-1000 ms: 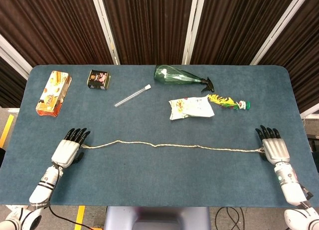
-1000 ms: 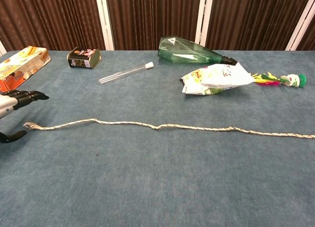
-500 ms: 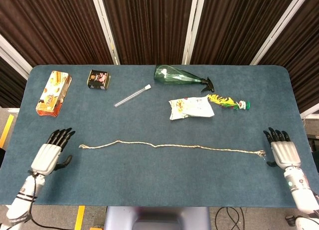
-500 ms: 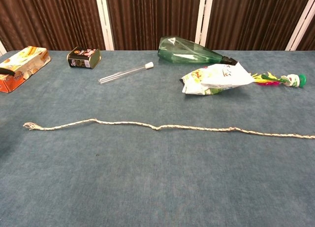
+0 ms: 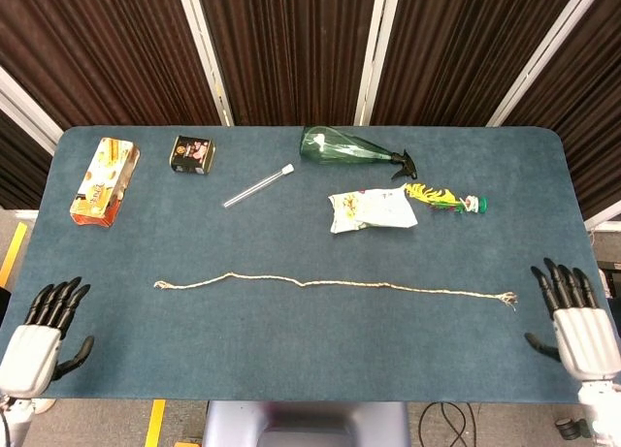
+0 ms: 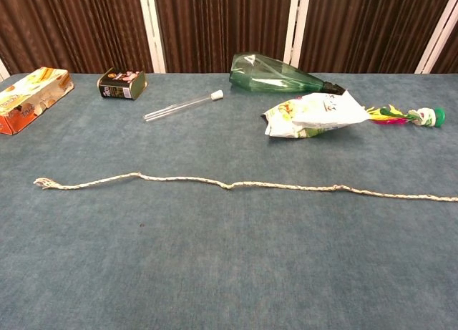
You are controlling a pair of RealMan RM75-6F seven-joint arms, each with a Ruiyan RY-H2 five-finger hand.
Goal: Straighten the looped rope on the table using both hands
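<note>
1. The rope [image 5: 335, 286] is laid out nearly straight across the table [image 5: 291, 369], its long axis running left to right.
2. The left hand [image 5: 37, 340] is seen empty with fingers apart, well left of the rope's frayed left end.
3. The right hand [image 5: 574, 315] is likewise empty with fingers spread, and is judged nearer its end.

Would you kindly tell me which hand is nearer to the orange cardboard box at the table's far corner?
Left. The left hand sits at the near table edge, straight below the orange cardboard box; the right hand is across the table.

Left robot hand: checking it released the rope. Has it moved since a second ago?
Yes. The left robot hand drew back from the rope toward the table's near-left corner.
</note>
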